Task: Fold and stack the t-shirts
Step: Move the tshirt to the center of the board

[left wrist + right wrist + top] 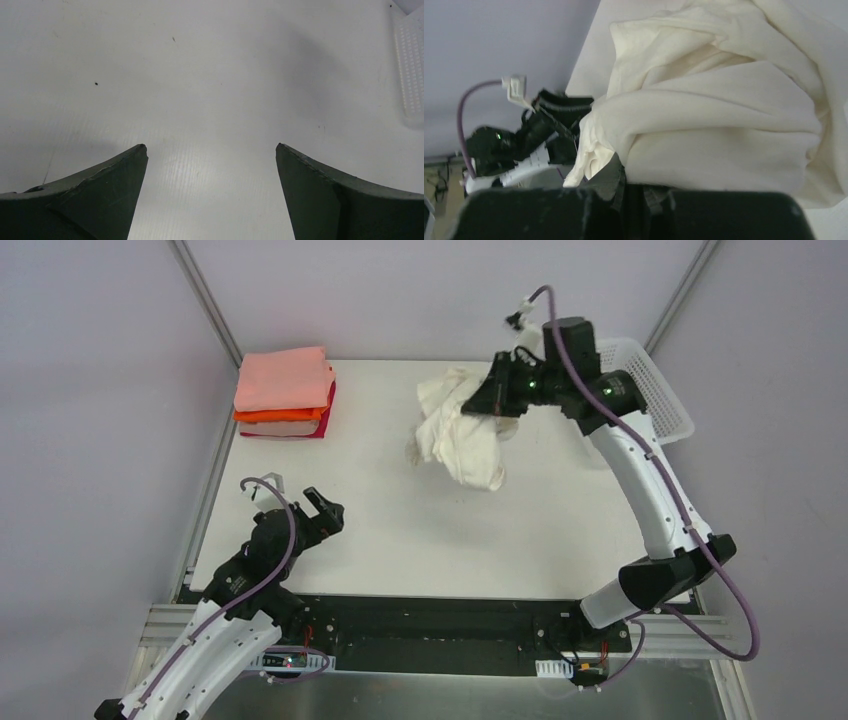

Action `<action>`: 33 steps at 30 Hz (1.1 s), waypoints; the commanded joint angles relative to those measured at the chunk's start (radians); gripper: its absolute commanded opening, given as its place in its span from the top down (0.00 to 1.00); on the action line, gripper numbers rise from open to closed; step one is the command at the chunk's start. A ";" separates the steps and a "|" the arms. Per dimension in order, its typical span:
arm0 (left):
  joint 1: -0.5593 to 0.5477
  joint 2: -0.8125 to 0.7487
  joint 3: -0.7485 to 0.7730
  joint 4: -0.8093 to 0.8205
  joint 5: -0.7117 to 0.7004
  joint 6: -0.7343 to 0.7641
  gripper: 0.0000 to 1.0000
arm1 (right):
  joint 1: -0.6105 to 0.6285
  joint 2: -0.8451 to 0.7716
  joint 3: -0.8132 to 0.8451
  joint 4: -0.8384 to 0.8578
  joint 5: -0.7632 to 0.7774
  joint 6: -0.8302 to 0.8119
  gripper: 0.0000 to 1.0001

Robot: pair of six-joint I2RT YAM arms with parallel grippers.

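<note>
Left gripper spread wide, idle over table. Right gripper pinching bunched cream shirt, dangling over back-middle of table. Tip imo: drop it mid-table, left grabs opposite hem, pull flat before folding.

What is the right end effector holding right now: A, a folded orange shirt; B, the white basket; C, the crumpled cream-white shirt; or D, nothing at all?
C: the right end effector is closed on the cream-white shirt, whose bunched cloth drapes down from its fingers in both the top view and the right wrist view.
</note>
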 commanded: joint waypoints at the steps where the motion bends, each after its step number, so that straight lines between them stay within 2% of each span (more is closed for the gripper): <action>1: -0.003 -0.021 0.000 -0.055 -0.012 -0.037 0.00 | 0.111 -0.074 -0.201 0.085 -0.096 -0.166 1.00; 3: -0.003 -0.021 0.001 -0.062 -0.012 -0.042 0.00 | 0.139 -0.058 -0.296 0.131 -0.194 -0.216 1.00; 6: -0.003 -0.016 0.004 -0.065 -0.004 -0.044 0.00 | 0.171 0.013 -0.377 0.157 -0.262 -0.319 1.00; 10: -0.003 0.006 0.001 -0.066 0.011 -0.052 0.00 | 0.215 0.126 -0.409 0.129 -0.138 -0.423 1.00; 13: -0.003 0.035 0.000 -0.066 0.026 -0.053 0.00 | 0.226 0.193 -0.481 0.222 -0.019 -0.396 0.99; 17: -0.003 0.088 0.013 -0.065 0.051 -0.045 0.00 | 0.227 0.276 -0.574 0.343 0.133 -0.317 0.75; 22: -0.003 0.170 0.031 -0.045 0.087 -0.038 0.00 | 0.227 0.288 -0.566 0.350 0.220 -0.266 0.43; 25: -0.003 0.218 0.037 -0.008 0.120 -0.037 0.00 | 0.227 0.216 -0.579 0.359 0.331 -0.210 0.04; 26: -0.003 0.233 0.037 0.009 0.131 -0.041 0.00 | 0.227 0.181 -0.595 0.368 0.381 -0.185 0.01; 30: -0.003 0.288 0.041 0.088 0.165 -0.056 0.00 | 0.227 0.004 -0.683 0.371 0.670 -0.045 0.00; 33: -0.003 0.331 0.046 0.144 0.192 -0.058 0.00 | 0.226 -0.145 -0.781 0.366 0.698 0.029 0.00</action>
